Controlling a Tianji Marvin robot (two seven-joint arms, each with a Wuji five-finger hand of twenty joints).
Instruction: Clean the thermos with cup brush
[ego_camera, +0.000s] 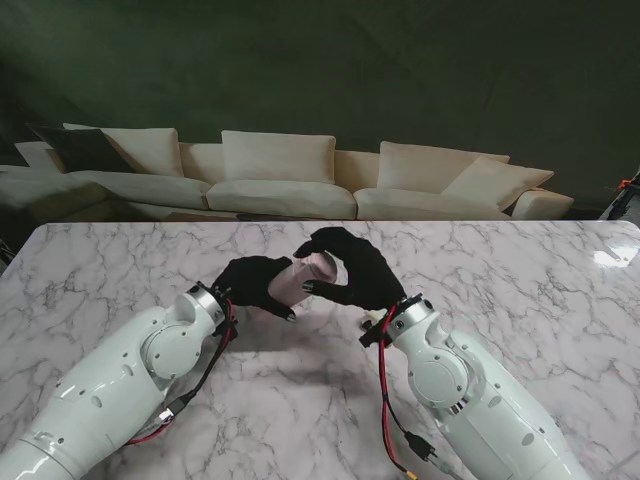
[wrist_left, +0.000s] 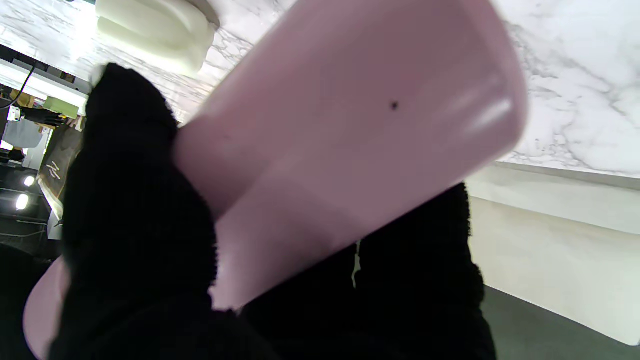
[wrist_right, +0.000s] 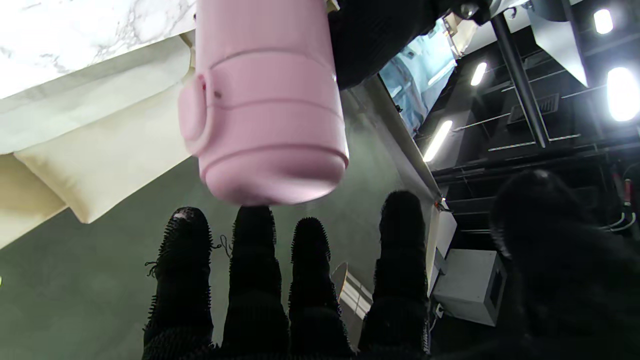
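Dim backdrop, glare on the marble table (ego_camera: 612, 255), thermos (wrist_left: 350, 150) blurred close-up.

I see a pale pink thermos (ego_camera: 301, 279), black gloves on the left hand (ego_camera: 255, 283) and right hand (ego_camera: 352, 270), white worktop (ego_camera: 520, 280) with grey marble veins, cream sofa (ego_camera: 280, 172).

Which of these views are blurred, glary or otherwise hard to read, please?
Stand view: evenly lit and sharp, a bright glare patch on the table at the far right, soft shadows under both arms. Left wrist view: the thermos fills the frame, soft with closeness, and the left hand is featureless black. Right wrist view: ceiling lights blow out, yet the thermos lid is crisp.
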